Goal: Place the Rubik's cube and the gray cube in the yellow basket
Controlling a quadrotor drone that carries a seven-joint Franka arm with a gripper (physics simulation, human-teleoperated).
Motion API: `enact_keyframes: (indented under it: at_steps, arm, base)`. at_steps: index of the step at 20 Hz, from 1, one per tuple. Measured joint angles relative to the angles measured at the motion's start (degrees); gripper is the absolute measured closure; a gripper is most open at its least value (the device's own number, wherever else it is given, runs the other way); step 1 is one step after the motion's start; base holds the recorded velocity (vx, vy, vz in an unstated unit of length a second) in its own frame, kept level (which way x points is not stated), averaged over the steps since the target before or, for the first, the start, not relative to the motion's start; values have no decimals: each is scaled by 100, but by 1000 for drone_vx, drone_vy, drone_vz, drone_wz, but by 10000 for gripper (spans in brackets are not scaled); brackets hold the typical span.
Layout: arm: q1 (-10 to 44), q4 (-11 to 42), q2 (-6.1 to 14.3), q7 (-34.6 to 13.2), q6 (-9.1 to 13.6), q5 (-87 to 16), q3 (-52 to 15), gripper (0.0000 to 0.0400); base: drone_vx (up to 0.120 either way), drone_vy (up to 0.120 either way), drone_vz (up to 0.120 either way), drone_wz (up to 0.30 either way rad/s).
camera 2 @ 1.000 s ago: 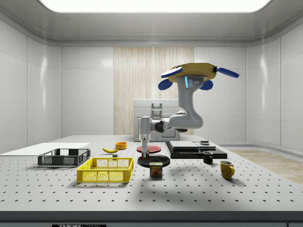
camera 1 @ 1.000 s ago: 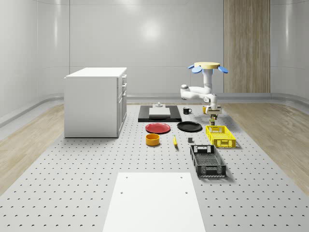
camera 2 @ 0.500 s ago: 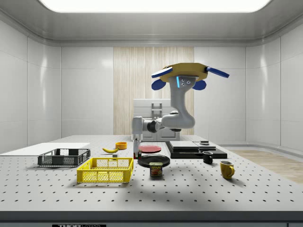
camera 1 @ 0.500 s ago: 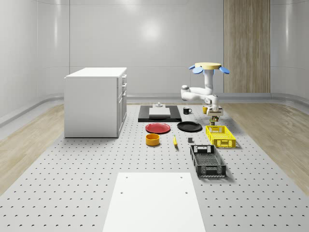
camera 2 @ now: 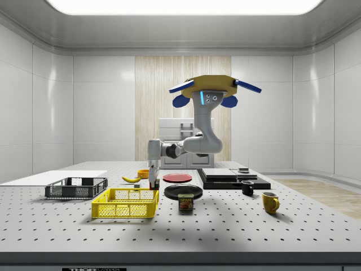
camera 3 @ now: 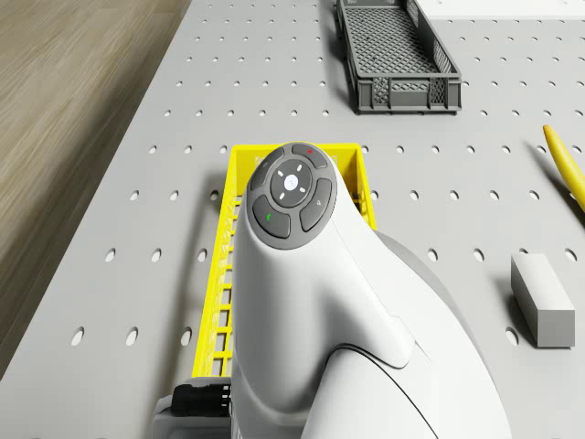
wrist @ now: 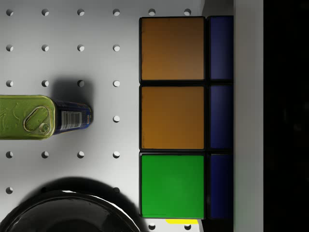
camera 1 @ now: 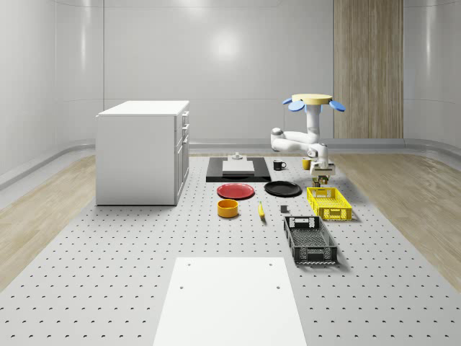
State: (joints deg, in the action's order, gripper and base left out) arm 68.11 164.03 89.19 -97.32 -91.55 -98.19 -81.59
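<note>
The Rubik's cube [wrist: 172,118] shows orange and green faces with a blue side, close up in the wrist view. My gripper [camera 2: 153,183] is shut on it and hangs just above the right-hand end of the yellow basket [camera 2: 127,204] in the side view. The drone [camera 2: 210,90] hovers above the table, to the right of and beyond the black plate and behind the basket. In the whole-scene view the gripper [camera 1: 322,175] is at the far end of the basket [camera 1: 329,203]. The gray cube [camera 1: 284,210] lies on the table left of the basket, also seen from the drone [camera 3: 543,300].
A spam can [wrist: 38,117] and a black plate [wrist: 67,212] lie near the gripper. A black crate [camera 1: 310,240] sits in front of the basket. A banana [camera 1: 260,210], orange bowl [camera 1: 227,207], red plate [camera 1: 236,191], two mugs and a white cabinet [camera 1: 144,151] stand further left.
The drone and arm have shifted toward the side view's left, carrying the Rubik's cube from beside the black plate to the basket's end.
</note>
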Motion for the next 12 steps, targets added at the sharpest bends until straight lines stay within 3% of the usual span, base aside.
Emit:
enact_keyframes:
  at_steps: [8, 10, 12]
  arm:
    - [6, -1, 38, -4, -36, 15, -5, 75]
    - [7, -1, 47, -5, -44, 18, -6, 75]
    - [9, -2, 55, -6, -52, 22, -7, 75]
  base:
    - [120, 0, 0, 0]
    - [120, 0, -80, 0]
    - [0, 0, -120, 0]
